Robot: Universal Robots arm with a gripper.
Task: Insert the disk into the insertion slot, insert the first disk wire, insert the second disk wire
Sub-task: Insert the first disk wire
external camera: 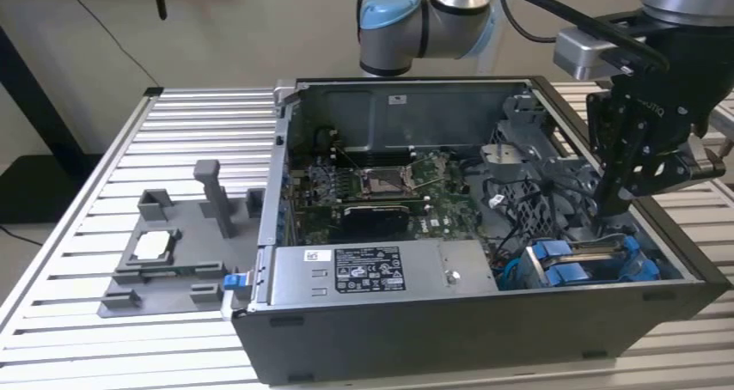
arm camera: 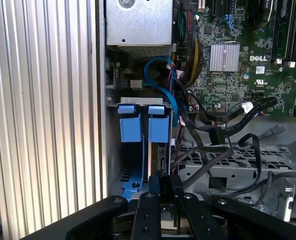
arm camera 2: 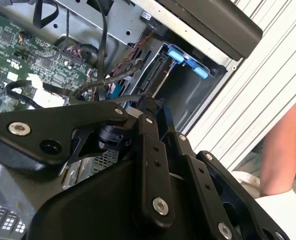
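The disk [external camera: 590,254] sits in its blue carrier inside the insertion slot [external camera: 671,265], at the front corner of the open case on the exterior view's right. Its blue tabs [arm camera: 130,129] stand up from the grey bay wall [arm camera: 112,150], and the disk's connector edge [arm camera: 161,155] faces my gripper. My gripper [external camera: 614,208] hangs just above that bay. Its black fingers [arm camera: 175,186] are pressed together. A black disk wire [arm camera 2: 112,96] runs up to the fingertips [arm camera 2: 146,105]; its plug is hidden between them.
A grey power-supply box [external camera: 356,274] lies at the case front beside the motherboard [external camera: 390,188]. A blue cable [arm camera: 163,90] and loose black wires [arm camera: 213,132] crowd the bay. A grey fixture [external camera: 172,252] stands on the slatted table [external camera: 69,278]. A person's arm [arm camera 2: 283,150] is nearby.
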